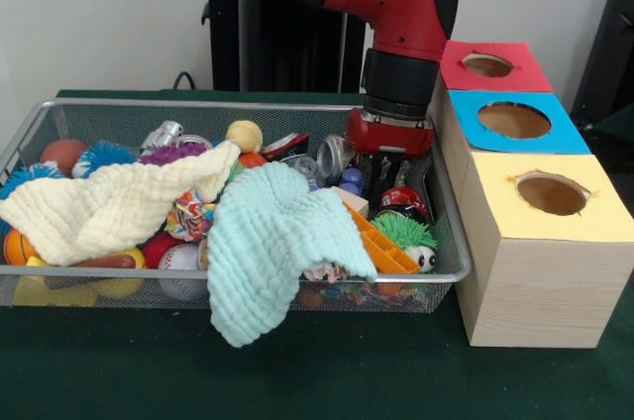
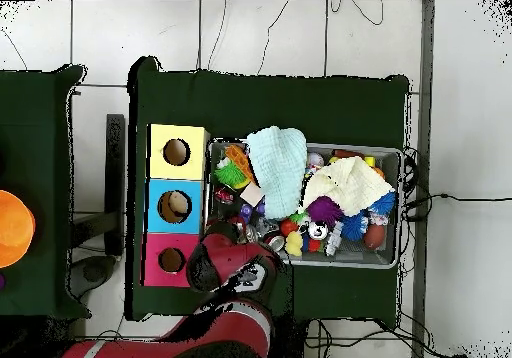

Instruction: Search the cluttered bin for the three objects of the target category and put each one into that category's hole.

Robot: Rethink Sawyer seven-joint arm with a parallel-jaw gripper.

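Note:
The wire mesh bin (image 1: pixel 451 242) lies on the green table, full of toys and two cloths; it also shows in the overhead view (image 2: pixel 392 156). My gripper (image 1: pixel 396 177) reaches down into the bin's right end, close to the wooden boxes, just above a red-and-black ball (image 1: pixel 403 200). I cannot tell if it is open or shut. A crinkly see-through piece (image 1: pixel 302 168), perhaps a crushed bottle, lies left of the gripper beside a silver can (image 1: pixel 335 155). Another shiny crushed item (image 1: pixel 162 133) lies at the bin's back left. No bottle shows clearly.
Three wooden boxes stand right of the bin, each with a hole in a red top (image 1: pixel 486 65), blue top (image 1: pixel 513 120) or yellow top (image 1: pixel 551 194). A cream cloth (image 1: pixel 109 207) and a mint cloth (image 1: pixel 272 242) cover much of the clutter; the mint cloth hangs over the front rim.

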